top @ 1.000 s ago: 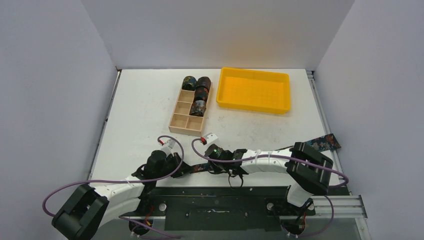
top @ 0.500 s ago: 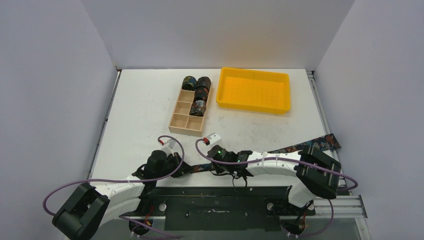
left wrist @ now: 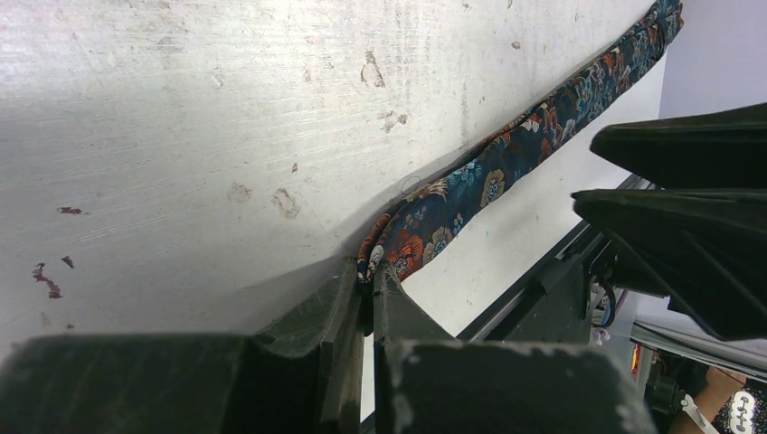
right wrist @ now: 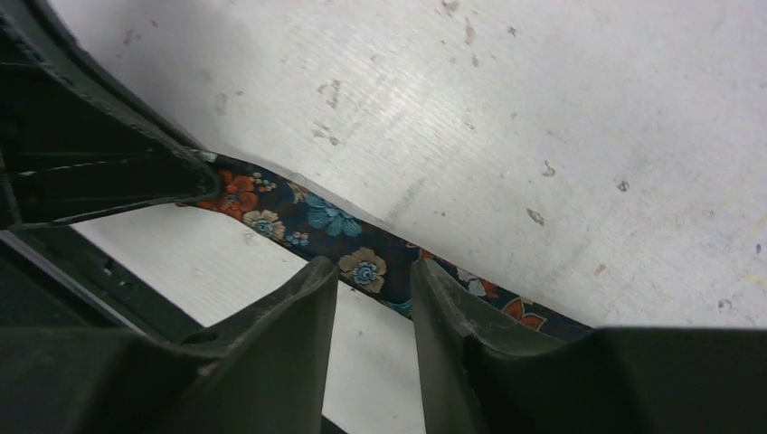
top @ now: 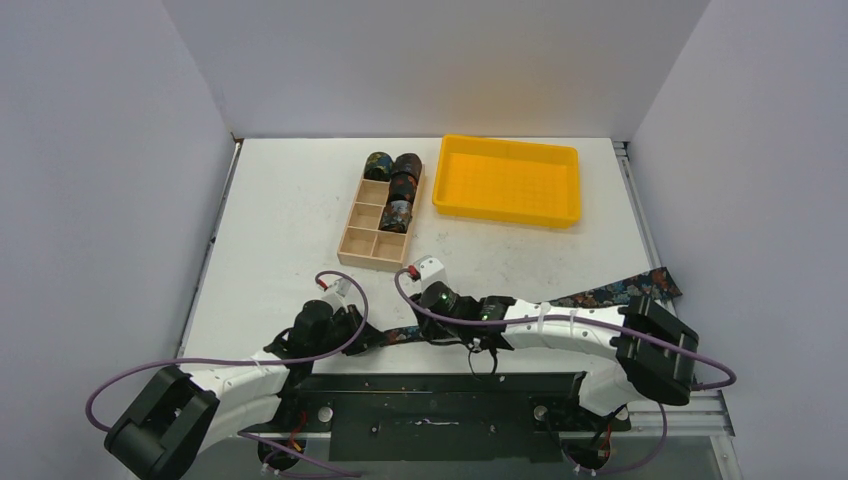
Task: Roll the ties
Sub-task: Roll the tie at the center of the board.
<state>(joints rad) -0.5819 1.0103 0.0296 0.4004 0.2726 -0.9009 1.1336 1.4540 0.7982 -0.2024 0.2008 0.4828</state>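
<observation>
Near the wooden box (top: 360,243), the tie (top: 610,293) is pinched by the left gripper (left wrist: 366,278); the right gripper (right wrist: 373,276) is newly parted, seemingly released for regripping.

Scuffed white table (top: 280,230) between plain pale walls (top: 430,60)

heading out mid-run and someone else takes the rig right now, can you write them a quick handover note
Left claw: shut on the narrow end of the flat tie, by the near edge of the table.
Right claw: open, its fingers hover above that tie a little way along, without gripping it.
Flat tie: unrolled along the near edge, with its wide end at the table's right edge.
Done: several rolled ties sit in the far compartments of the wooden box.
Left: roll this tie, then probably put it in one of the box's near compartments.
</observation>
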